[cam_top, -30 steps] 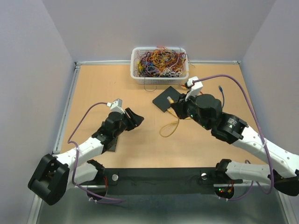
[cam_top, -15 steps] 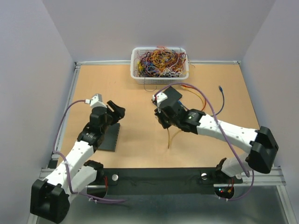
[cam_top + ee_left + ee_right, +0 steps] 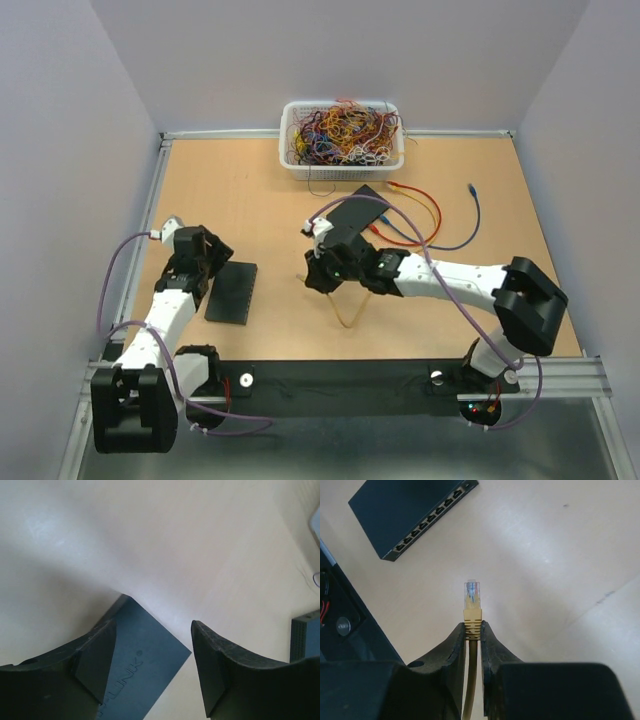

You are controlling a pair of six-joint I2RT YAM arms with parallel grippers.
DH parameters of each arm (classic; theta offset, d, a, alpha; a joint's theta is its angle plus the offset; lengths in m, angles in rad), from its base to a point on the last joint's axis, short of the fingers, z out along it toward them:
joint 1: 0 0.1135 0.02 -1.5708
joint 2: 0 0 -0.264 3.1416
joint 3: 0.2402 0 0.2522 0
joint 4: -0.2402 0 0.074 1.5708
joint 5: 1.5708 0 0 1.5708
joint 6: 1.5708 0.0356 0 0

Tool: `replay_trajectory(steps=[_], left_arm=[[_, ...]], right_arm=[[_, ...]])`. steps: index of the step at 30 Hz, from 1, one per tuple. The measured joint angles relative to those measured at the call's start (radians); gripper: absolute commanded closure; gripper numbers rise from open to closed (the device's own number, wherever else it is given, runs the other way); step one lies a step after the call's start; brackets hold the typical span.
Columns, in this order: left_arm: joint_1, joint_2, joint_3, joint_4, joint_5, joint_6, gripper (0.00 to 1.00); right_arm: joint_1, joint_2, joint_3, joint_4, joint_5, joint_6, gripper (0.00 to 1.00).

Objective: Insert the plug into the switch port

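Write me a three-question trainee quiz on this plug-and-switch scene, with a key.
1. True or false: the right tool is shut on the yellow cable just behind its plug.
2. The left tool is: A) open and empty; B) shut on a plug; C) gripping a basket.
3. Short answer: is the plug in a port of the switch yet?
Key: 1 true; 2 A; 3 no, it is held clear of the switch.
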Motion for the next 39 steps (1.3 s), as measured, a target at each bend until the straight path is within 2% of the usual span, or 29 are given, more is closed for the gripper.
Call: replay_trajectory(steps=[4,11,17,27,34,39], left_arm=[[0.056,-0.032,-0.016,-0.006,-0.045,-0.029,0.23],[0.106,-0.020,-0.068,-0.018,-0.090,-0.075,0.26],[0.119,0.079,-0.108,0.063,-0.023,-0.087,0.33],[0.130,0.101,-0.182,0.274,0.114,-0.095,0.39],[0.129,0.093,-0.209,0.330,0.122,-0.095,0.39],[0.058,0.121,-0.200,0.360,0.085,-0.102,0.40]], right_arm=[[0.045,0.112,0.011,0.033,-0.034,0.018,1.00],[0.084,0.239,0.050,0.063,-0.078,0.043,0.99],[0.084,0.331,0.167,0.112,-0.108,0.057,1.00],[0.083,0.546,0.361,0.144,-0.127,0.066,1.00],[0.083,0.562,0.365,0.137,-0.117,0.068,0.99],[0.082,0.544,0.343,0.124,-0.088,0.066,0.99]])
